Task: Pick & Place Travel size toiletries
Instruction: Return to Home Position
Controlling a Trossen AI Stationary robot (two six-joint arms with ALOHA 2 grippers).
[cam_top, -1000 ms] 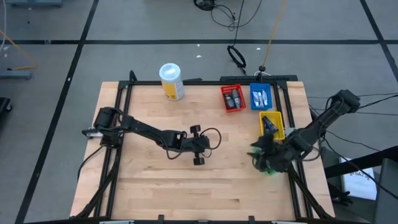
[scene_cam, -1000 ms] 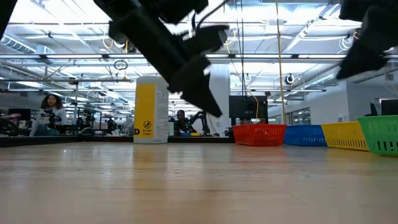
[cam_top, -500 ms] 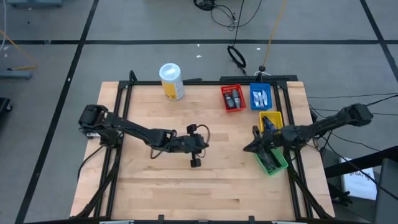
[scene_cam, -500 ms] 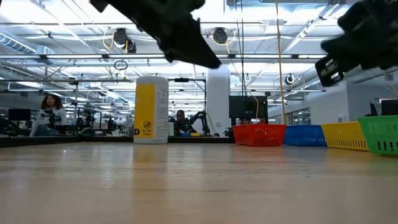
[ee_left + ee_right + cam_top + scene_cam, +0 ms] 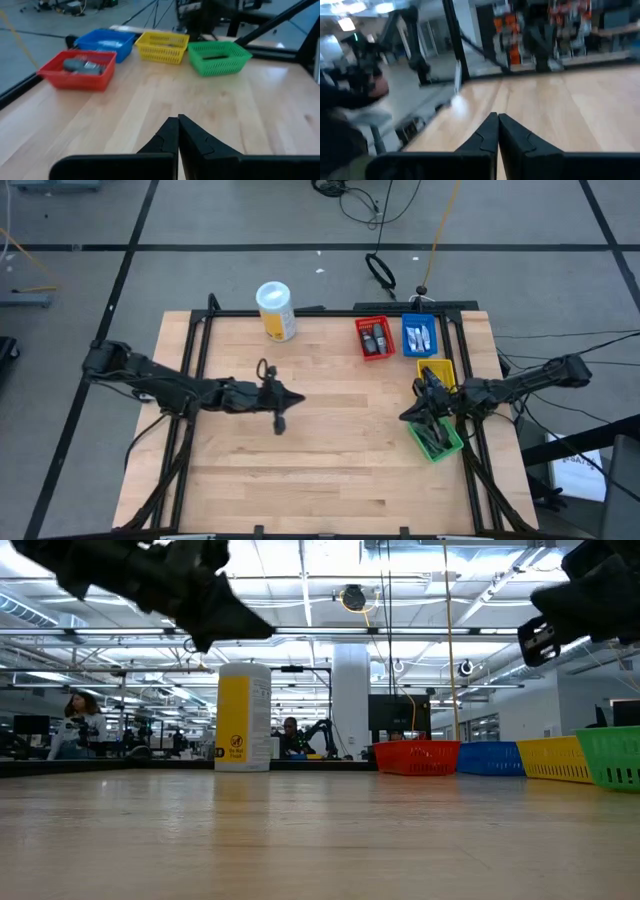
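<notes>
Two arms are up off the surface [image 5: 330, 470], neither carrying anything.

Left arm: upper link leans back past the left edge, and the forearm reaches in low and nearly straight toward mid-surface. Its wrist faces the row of bins. Left claw [image 5: 178, 122] hangs above bare wood left of centre, well apart from every bin. Fingers are pressed together, tips meeting, nothing between them.

Right arm: comes in from the right side with its elbow out beyond the surface's edge, wrist facing across toward the left arm. Right claw [image 5: 498, 120] hovers over the inner edge of the green bin [image 5: 450, 448], close to the yellow bin [image 5: 452, 380]. Fingers are likewise closed tip to tip, empty.

Low view: both arms ride high, clear of the wood.

Toiletries, all in bins on the right side:
- grey and dark pieces [image 5: 82, 65] in the red bin [image 5: 75, 81]
- silver-white pieces [image 5: 420, 337] in the blue bin [image 5: 405, 338]
- a dark blue piece [image 5: 432, 377] in the yellow bin
- a dark slim item [image 5: 215, 56] in the green bin, kind not clear

Red and blue bins sit side by side at the far edge. Yellow, then green, follow nearer along the right edge.

Tall white canister with yellow label [image 5: 275, 310] stands upright at the far edge, well apart from the bins. Two people show far off in the room behind.
</notes>
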